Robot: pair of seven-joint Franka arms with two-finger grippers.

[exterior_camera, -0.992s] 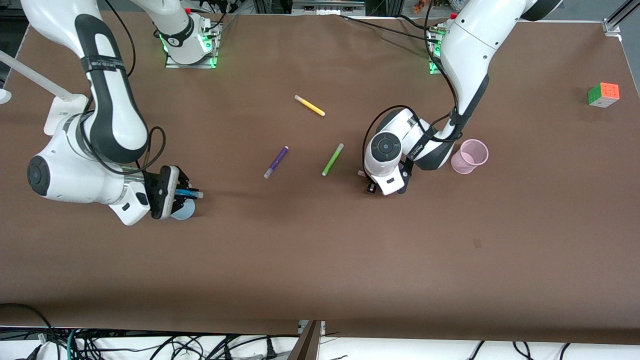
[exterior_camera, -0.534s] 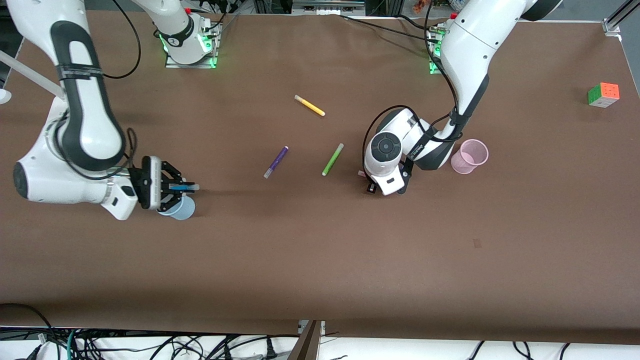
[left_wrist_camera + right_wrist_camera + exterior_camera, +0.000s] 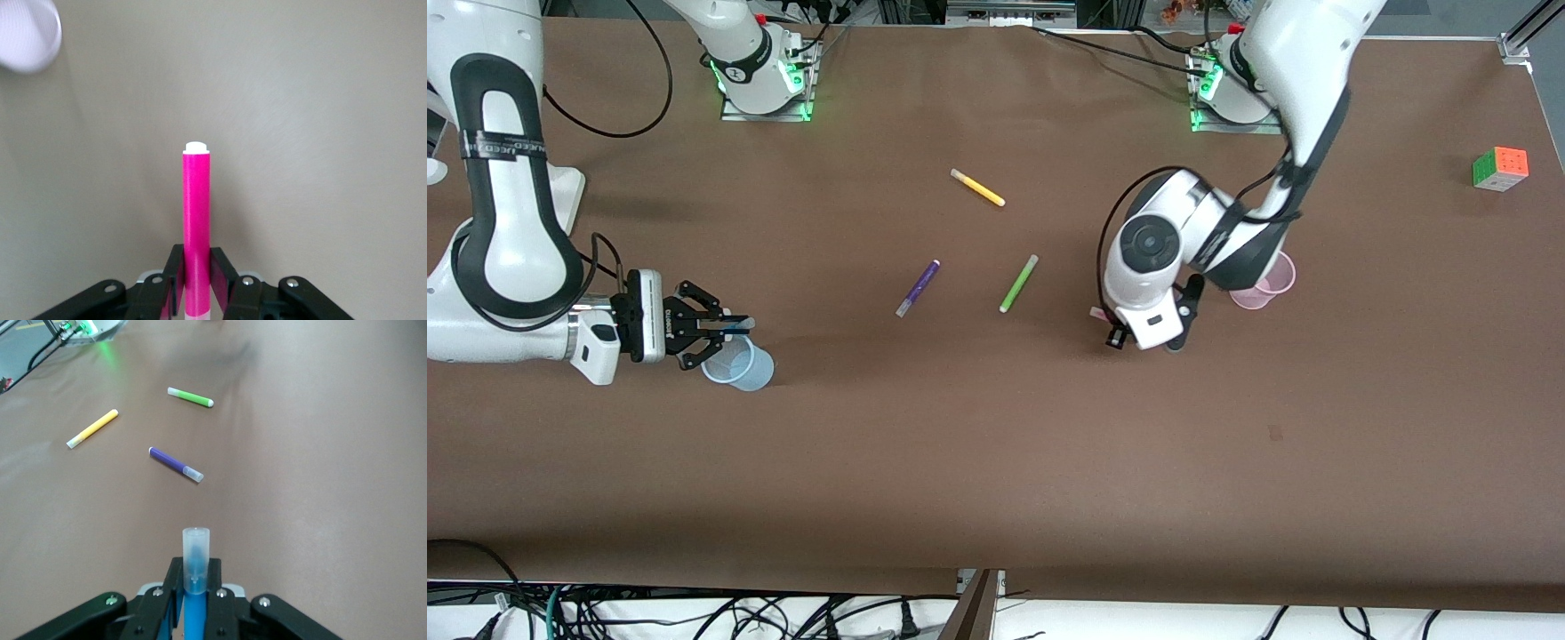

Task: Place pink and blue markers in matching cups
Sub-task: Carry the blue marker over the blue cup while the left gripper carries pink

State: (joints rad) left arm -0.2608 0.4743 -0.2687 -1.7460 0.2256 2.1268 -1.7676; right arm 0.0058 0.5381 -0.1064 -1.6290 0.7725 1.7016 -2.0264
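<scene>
My right gripper is shut on the blue marker and holds it tilted just over the rim of the light blue cup. In the right wrist view the blue marker sticks out between the shut fingers of the right gripper, pale cap forward. My left gripper is shut on the pink marker above the table, beside the pale pink cup, which the arm partly hides. In the left wrist view the left gripper grips the pink marker; the pink cup shows blurred at a corner.
A purple pen, a lime-green pen and a yellow pen lie mid-table between the arms; they also show in the right wrist view. A colour cube sits near the left arm's end of the table.
My right gripper has drawn back toward the right arm's end of the table with the blue marker, uncovering the blue cup. My left gripper has shifted toward the pink cup with the pink marker.
</scene>
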